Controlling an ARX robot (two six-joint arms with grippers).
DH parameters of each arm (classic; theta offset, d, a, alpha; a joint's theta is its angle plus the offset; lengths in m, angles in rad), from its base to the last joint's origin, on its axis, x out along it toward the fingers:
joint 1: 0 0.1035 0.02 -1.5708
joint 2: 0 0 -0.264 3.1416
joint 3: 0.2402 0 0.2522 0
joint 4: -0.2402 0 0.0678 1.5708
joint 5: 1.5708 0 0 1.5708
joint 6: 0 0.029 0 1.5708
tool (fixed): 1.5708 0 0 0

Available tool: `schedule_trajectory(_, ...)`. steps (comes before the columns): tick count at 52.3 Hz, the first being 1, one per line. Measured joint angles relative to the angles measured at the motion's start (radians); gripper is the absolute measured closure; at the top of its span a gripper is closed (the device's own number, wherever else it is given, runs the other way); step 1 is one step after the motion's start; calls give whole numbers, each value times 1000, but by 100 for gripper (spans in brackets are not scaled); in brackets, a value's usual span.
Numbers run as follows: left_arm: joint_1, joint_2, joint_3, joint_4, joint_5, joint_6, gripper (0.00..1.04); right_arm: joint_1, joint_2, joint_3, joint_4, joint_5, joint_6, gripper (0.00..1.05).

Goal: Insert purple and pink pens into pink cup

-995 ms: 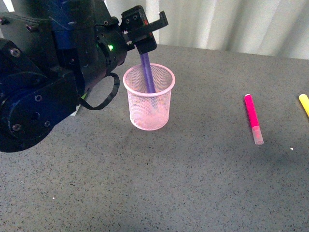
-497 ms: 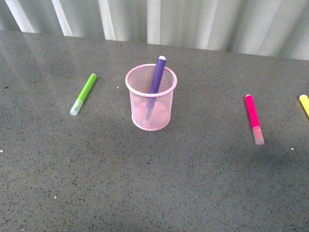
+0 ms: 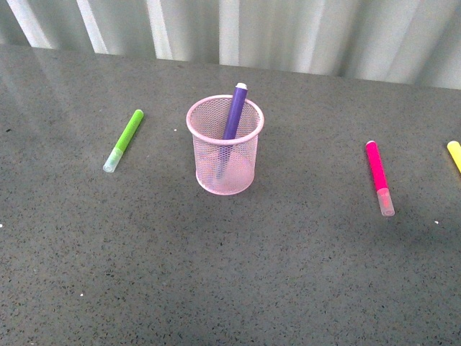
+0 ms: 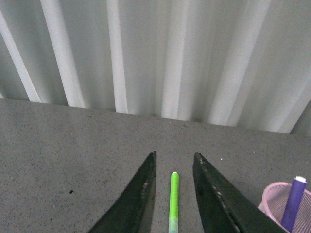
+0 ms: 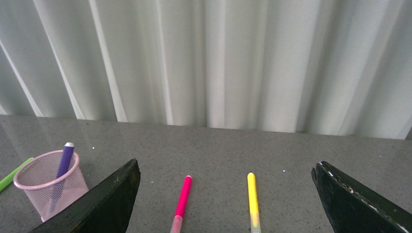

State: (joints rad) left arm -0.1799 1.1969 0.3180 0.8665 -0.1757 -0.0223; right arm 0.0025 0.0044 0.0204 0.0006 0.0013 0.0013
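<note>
Purple pen (image 3: 234,112) stands in the pink cup (image 3: 223,167); pink pen (image 3: 377,176) lies loose on the table (image 3: 288,274).

The purple pen leans against the cup's far rim with its top poking out; its lower end seems to sit on the cup floor, though the mesh blurs it. The cup stands to the right of the left gripper (image 4: 175,158), whose jaws are parted by a narrow gap and empty, with the lime-green marker (image 4: 172,201) lying flat between them in its view. The right gripper (image 5: 226,165) is spread wide and holds nothing. The pink pen and a yellow marker (image 5: 251,196) lie side by side ahead of it, between its jaws, apart from each other, and the cup is off to its left.
</note>
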Motion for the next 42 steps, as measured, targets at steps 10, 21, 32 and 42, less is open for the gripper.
schedule_trajectory(10,56,-148,-123,-18,53,13,101,0,0,0,0,0,0,7)
schedule_trajectory(21,102,-303,-208,-92,109,14,101,0,0,0,0,0,0,7)
schedule_trajectory(32,178,-425,-261,-163,171,15,101,0,0,0,0,0,0,7)
schedule_trajectory(42,178,-503,-296,-197,175,16,101,0,0,0,0,0,0,7)
